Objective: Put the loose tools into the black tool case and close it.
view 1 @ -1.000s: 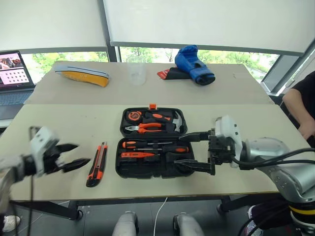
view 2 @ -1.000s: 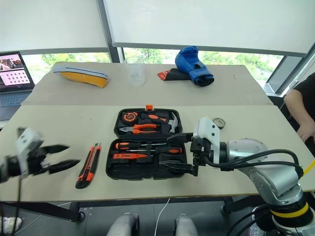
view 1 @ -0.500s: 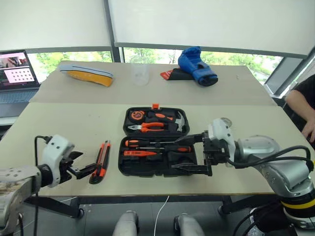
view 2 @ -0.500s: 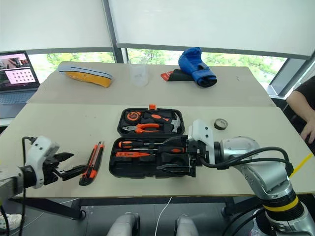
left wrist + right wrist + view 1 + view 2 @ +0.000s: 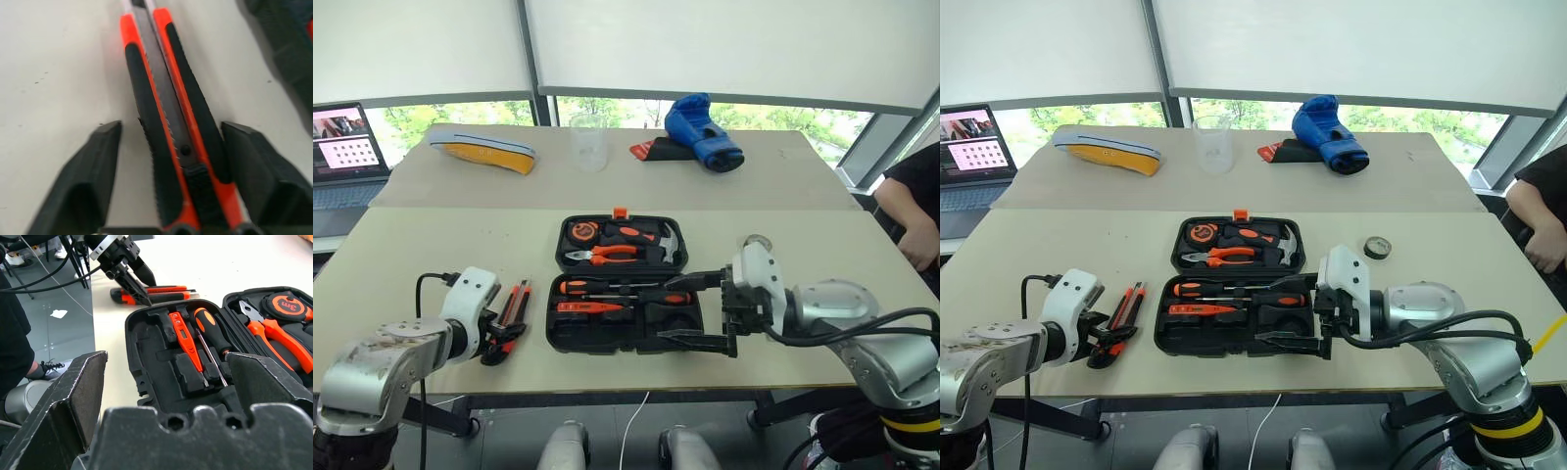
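Orange-and-black utility knife [image 5: 176, 122], one, lies between the left tool's [image 5: 168, 147] parted fingers; right tool [image 5: 700, 311] gapes empty.

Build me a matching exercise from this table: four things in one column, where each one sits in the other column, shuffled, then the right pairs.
Things
1. utility knife
2. small black tape roll
3. blue boxing glove
4. orange-handled pliers

Places
A. on the far table, by the window
B. inside the open black tool case, in its far half
C. on the near table left of the case, between the left gripper's open fingers
D. loose on the near table, right of the case

Pairs: 1-C, 2-D, 3-A, 4-B
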### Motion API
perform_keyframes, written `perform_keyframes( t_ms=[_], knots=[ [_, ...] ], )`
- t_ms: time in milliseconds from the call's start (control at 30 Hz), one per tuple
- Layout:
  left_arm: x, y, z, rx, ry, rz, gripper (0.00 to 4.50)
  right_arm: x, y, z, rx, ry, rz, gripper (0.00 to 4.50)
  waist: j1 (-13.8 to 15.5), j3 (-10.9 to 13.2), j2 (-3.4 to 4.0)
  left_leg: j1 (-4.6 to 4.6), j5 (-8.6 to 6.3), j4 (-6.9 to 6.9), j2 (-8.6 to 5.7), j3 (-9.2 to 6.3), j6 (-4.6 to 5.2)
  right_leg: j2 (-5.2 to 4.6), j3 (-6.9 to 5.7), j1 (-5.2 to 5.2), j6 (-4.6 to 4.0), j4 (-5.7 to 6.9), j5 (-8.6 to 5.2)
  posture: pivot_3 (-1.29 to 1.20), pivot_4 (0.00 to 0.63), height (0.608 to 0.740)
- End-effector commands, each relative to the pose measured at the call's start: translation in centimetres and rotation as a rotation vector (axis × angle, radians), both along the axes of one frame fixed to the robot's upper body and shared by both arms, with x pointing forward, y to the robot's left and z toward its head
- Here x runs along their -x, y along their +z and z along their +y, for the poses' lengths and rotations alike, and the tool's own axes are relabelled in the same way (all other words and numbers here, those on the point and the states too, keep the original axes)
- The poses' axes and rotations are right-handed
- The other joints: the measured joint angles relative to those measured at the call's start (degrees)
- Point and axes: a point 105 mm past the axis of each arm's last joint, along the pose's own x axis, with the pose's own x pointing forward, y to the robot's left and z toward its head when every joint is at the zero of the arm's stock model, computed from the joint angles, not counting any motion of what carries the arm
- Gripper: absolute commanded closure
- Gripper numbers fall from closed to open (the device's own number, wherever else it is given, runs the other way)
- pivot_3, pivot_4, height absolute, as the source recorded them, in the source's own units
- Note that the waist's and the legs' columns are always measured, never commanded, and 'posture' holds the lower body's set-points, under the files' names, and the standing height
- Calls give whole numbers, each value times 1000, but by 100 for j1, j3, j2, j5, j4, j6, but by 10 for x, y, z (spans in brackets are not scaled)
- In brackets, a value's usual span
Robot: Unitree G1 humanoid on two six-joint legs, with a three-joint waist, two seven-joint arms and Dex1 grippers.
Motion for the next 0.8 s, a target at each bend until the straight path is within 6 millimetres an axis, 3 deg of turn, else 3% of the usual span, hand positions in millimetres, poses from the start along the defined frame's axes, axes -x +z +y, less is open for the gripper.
perform_keyframes(
  t_ms=[33,133,233,367,467,600,800],
  knots=[
    [-3,-13,15,5,33,47,2611,4,12,-3,-7,-5,-42,0,4,-7,13,5,-1,0,0,0,-1,-1,-1,-6,0,-1,0,0,150,740],
    [-24,21,16,54,-74,-98,2862,7,13,-4,-22,-6,-21,0,11,-12,24,13,-2,-4,-1,0,-4,-6,-5,-10,0,-3,0,0,150,740],
    [-34,55,8,57,-312,-236,2862,9,14,-5,-22,-11,-19,0,22,-4,9,-4,-3,-17,0,-7,-5,-5,-16,-33,-5,-5,3,0,150,740],
    [-24,84,-23,107,-757,-275,2862,9,11,-8,-3,-52,-45,0,48,-1,5,-48,-1,-16,-3,2,-7,-14,-16,-69,-12,-10,9,0,150,740],
    [-22,84,-45,90,-1000,-210,2862,9,9,-9,5,-74,-56,0,87,-3,8,-58,-1,-20,-4,15,-6,-19,-15,-65,-10,-39,10,0,150,740],
    [-28,66,-83,29,-1242,-105,2862,14,9,-9,3,-107,-62,0,140,-3,8,-108,31,-14,-4,16,46,-5,-8,-60,4,-60,18,0,150,740],
    [-24,52,-114,47,-1375,59,2862,20,9,-11,2,-156,-64,0,138,-1,4,-134,20,12,-4,8,61,4,-4,-65,31,-57,44,0,150,740]
  ],
)
